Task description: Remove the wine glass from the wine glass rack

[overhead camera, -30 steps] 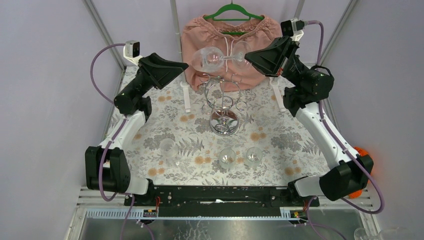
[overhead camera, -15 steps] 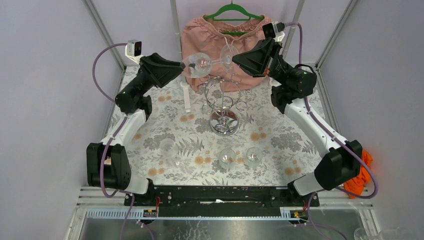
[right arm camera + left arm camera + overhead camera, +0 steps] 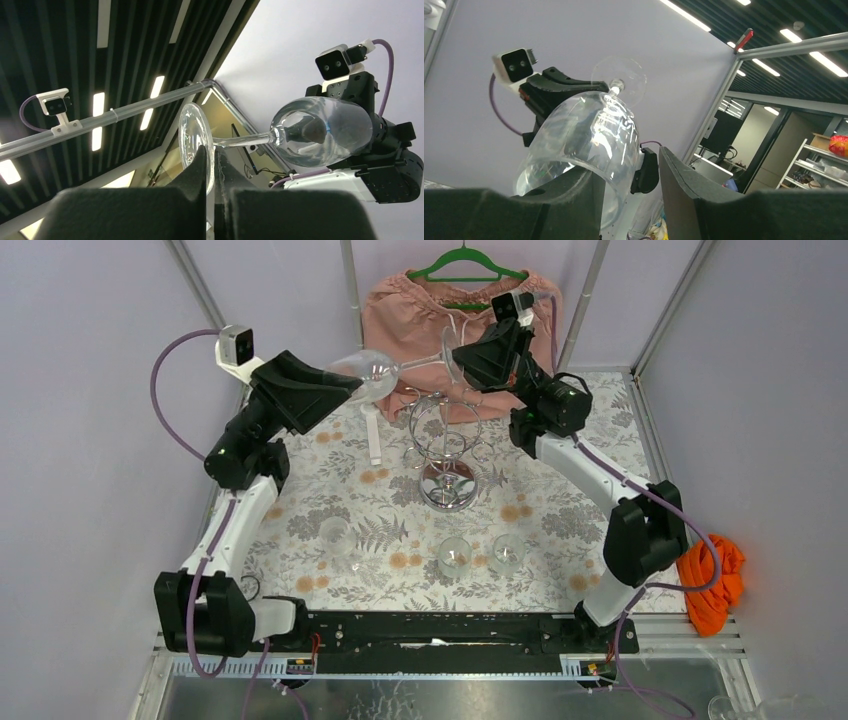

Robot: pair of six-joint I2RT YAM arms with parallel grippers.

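Observation:
The clear wine glass (image 3: pixel 372 370) hangs sideways in the air above and behind the chrome wine glass rack (image 3: pixel 445 435), free of its wire arms. My right gripper (image 3: pixel 462 352) is shut on the glass's round foot (image 3: pixel 192 132), which stands on edge between its pads. The stem runs left to the bowl (image 3: pixel 322 130). My left gripper (image 3: pixel 345 380) meets the bowl's mouth. In the left wrist view one finger (image 3: pixel 569 200) sits inside the bowl (image 3: pixel 584 135), the other finger (image 3: pixel 684 185) is outside with a gap to the glass, and the left gripper (image 3: pixel 626 165) is open.
Three more glasses (image 3: pixel 335 533) (image 3: pixel 454 553) (image 3: pixel 507 550) stand on the floral tablecloth in front of the rack. A pink garment (image 3: pixel 410 310) on a green hanger hangs behind, with white rail posts (image 3: pixel 372 430) below. An orange cloth (image 3: pixel 710 580) lies at the right edge.
My right arm has carried the glass leftward, and the bowl has slid over one finger of my left gripper. The left jaws have narrowed slightly.

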